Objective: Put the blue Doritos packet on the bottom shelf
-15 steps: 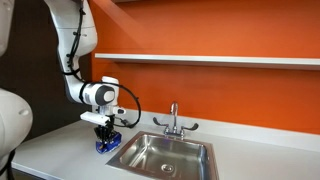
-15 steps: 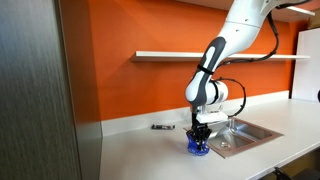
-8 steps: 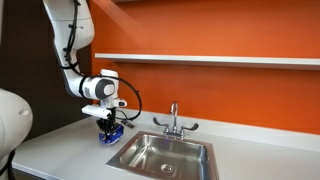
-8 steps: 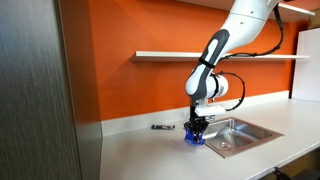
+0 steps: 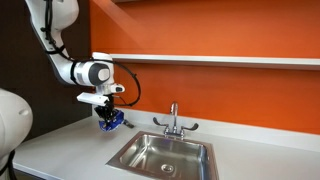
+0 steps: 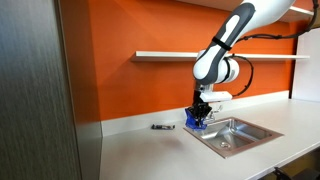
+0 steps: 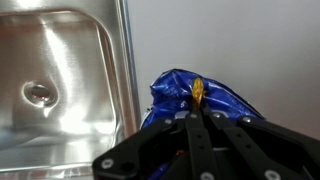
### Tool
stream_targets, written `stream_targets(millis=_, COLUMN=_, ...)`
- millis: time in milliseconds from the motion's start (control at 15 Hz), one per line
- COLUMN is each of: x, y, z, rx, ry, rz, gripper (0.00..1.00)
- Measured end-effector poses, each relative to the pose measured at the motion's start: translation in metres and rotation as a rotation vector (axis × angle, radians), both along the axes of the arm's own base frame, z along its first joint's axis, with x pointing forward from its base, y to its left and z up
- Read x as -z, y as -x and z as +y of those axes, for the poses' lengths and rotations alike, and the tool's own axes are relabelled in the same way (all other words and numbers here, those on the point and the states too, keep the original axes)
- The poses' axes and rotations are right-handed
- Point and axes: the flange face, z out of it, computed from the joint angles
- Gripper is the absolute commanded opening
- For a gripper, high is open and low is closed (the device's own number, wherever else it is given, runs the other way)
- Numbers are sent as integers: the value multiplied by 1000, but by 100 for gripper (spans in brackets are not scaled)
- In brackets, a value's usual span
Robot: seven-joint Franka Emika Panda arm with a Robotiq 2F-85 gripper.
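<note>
My gripper (image 5: 107,114) is shut on the blue Doritos packet (image 5: 112,120) and holds it in the air above the white counter, left of the sink. In an exterior view the packet (image 6: 195,119) hangs below the gripper (image 6: 199,110), well under the white shelf (image 6: 215,56) on the orange wall. In the wrist view the crumpled blue packet (image 7: 195,98) with an orange mark sits pinched between my closed black fingers (image 7: 210,135). The shelf also shows as a long white board (image 5: 220,60).
A steel sink (image 5: 165,155) with a faucet (image 5: 174,120) is set in the counter; it shows in the wrist view (image 7: 55,80) and an exterior view (image 6: 235,132). A small dark object (image 6: 159,127) lies on the counter near the wall. A grey cabinet (image 6: 35,90) stands at one side.
The gripper has lifted the blue packet off the counter and risen with it, moving a little toward the wall.
</note>
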Motion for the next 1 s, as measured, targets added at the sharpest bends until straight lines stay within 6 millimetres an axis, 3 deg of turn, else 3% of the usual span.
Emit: stream_targets(millis=1000, x=-195, y=67, z=23, rx=-25, ry=39, rz=-360, gripper=1)
